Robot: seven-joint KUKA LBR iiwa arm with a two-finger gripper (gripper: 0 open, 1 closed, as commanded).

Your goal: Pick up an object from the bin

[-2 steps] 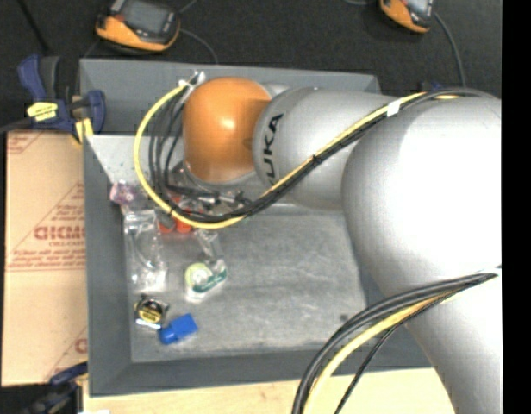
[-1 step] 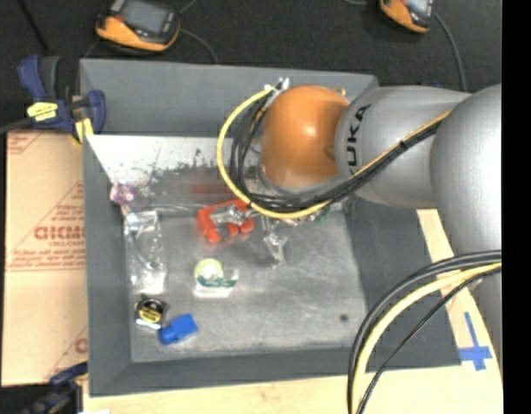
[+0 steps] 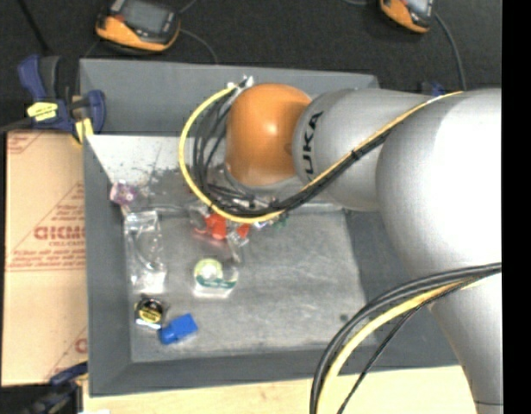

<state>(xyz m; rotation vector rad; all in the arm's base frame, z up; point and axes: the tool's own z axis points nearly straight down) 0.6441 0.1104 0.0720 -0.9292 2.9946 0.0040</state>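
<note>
Partly hidden beneath orange cover (image 3: pixel 264 136): red object (image 3: pixel 215 225), kind unclear.

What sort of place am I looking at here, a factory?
Probably a robotics test lab: a grey robot arm hangs over a metal bin of loose oddments, such as a blue block and a clear plastic piece.

**A:** so where's everything sitting in the bin (image 3: pixel 291 296)?

**B:** all in the left half. Wrapper (image 3: pixel 145 247) by the left wall, a small scrap (image 3: pixel 122 193) behind it near the back corner. Tub (image 3: pixel 214 275) right of the wrapper. Tape measure (image 3: pixel 147 310) and block (image 3: pixel 178 329) side by side at the front. Arm (image 3: pixel 352 158) comes in from the right, wrist over a small item (image 3: pixel 214 225) just behind the tub.
</note>
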